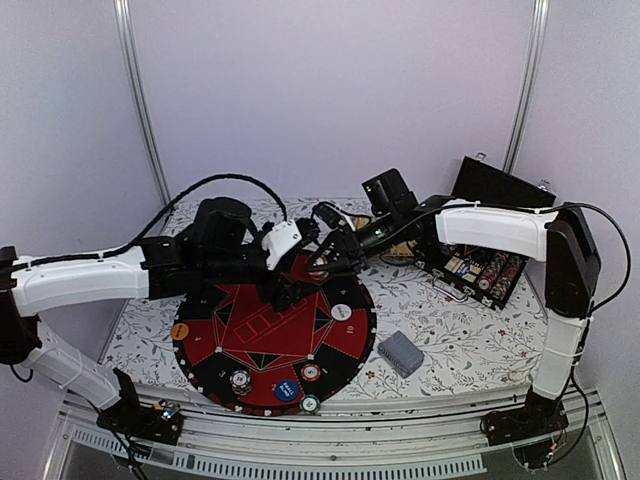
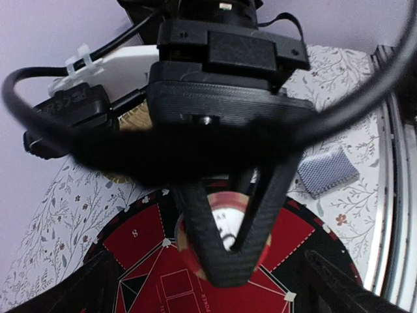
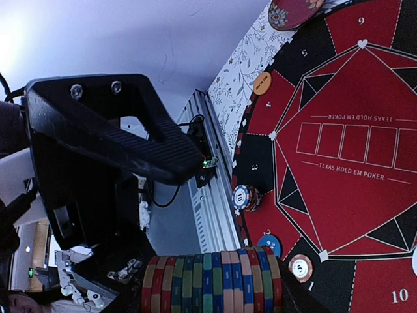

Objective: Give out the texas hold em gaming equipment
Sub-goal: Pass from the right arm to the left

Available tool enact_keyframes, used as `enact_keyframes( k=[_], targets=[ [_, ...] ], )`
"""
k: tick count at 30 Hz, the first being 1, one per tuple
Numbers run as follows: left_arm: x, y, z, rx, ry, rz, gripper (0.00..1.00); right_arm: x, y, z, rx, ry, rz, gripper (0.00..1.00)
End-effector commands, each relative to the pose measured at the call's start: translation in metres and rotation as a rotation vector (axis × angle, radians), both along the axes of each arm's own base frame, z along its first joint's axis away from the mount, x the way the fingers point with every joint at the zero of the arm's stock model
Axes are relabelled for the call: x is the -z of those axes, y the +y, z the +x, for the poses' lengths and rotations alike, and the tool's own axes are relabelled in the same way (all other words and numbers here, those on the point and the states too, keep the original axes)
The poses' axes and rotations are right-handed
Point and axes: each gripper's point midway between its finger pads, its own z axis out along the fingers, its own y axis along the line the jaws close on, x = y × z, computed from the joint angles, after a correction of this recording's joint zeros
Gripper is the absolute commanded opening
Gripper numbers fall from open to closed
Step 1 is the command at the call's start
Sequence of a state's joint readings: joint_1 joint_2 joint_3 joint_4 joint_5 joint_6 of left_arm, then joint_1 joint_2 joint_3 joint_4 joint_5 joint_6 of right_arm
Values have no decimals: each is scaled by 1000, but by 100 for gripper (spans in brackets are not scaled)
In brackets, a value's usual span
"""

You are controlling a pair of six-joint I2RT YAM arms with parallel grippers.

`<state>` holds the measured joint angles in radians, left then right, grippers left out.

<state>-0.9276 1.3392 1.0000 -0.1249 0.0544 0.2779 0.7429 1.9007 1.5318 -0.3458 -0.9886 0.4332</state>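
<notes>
My right gripper [image 1: 326,264] [image 3: 212,288] is shut on a row of several poker chips [image 3: 212,282], red, green, blue and cream, gripped end to end over the far edge of the round red and black poker mat [image 1: 262,335]. My left gripper [image 1: 290,290] [image 2: 215,290] stands open just beside it, its jaws wide to either side of the right gripper's black finger [image 2: 225,251]; the row's red and white end chip [image 2: 236,222] shows behind that finger. A grey-blue deck of cards [image 1: 400,352] [image 2: 329,171] lies right of the mat.
On the mat sit an orange button [image 1: 180,331], a white button [image 1: 342,312], a blue button [image 1: 287,390], a chip stack [image 1: 239,380] and single chips [image 1: 312,373]. An open chip case [image 1: 480,270] stands back right. A red patterned dish [image 3: 293,12] lies left of the mat.
</notes>
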Motion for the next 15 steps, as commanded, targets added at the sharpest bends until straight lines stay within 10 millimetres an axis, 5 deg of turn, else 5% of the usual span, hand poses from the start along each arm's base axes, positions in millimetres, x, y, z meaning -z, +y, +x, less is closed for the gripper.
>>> enact_keyframes(
  k=[1,9,11,15],
  targets=[
    [10,-6,22,-71,-30,57,97,-2,16,4,-9,44,91,2],
    [37,-17,37,-97,24,151,54,14,27,1,-26,95,79,2],
    [42,-17,39,-104,32,168,54,15,27,0,-35,100,82,2],
    [52,-17,33,-58,75,197,72,14,28,0,-39,104,83,2]
  ],
)
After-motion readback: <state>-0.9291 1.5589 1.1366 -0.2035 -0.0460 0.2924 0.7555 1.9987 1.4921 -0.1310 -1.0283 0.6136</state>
